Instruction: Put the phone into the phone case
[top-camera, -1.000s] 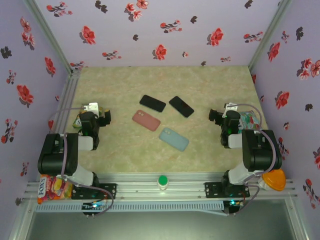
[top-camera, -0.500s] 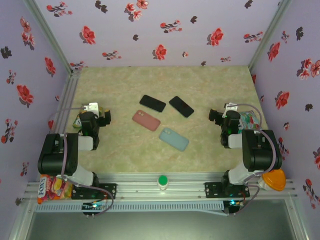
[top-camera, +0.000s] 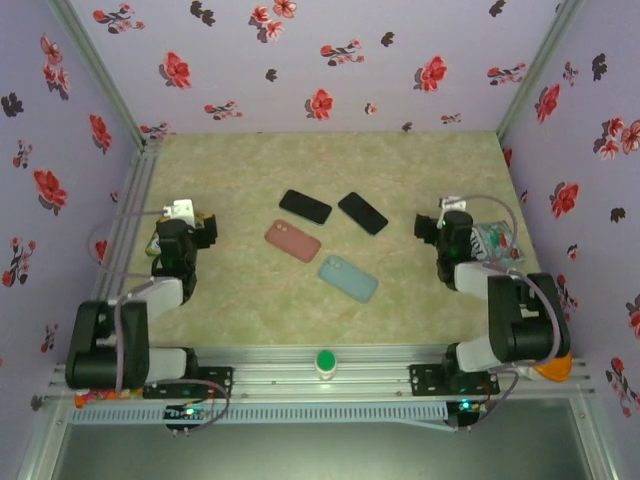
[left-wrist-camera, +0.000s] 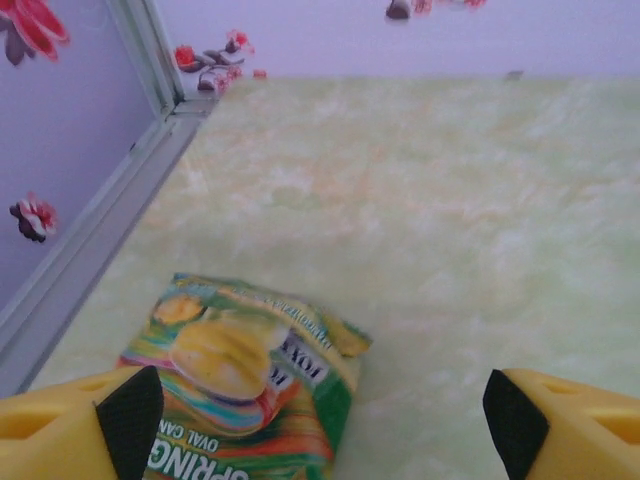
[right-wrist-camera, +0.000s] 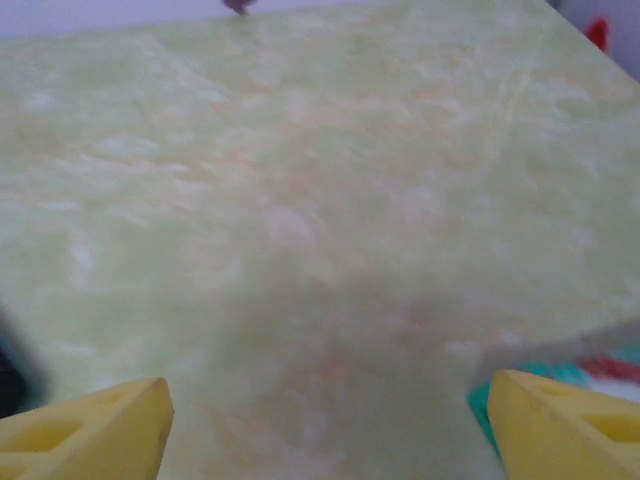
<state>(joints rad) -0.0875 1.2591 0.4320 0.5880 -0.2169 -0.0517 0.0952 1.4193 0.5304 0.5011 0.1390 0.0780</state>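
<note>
- The walls (top-camera: 230, 45) are light purple with red and black flowers. They stand at 9, 12 and 3 o'clock.
- The table top (top-camera: 420, 170) is pale yellow-green, like marble.
- A silver metal rail (top-camera: 270, 360) runs along 6 o'clock.
- The light is soft.

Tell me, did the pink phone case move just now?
No. The pink phone case sits where it was, equally far from the green button, tilted the same way.
</note>
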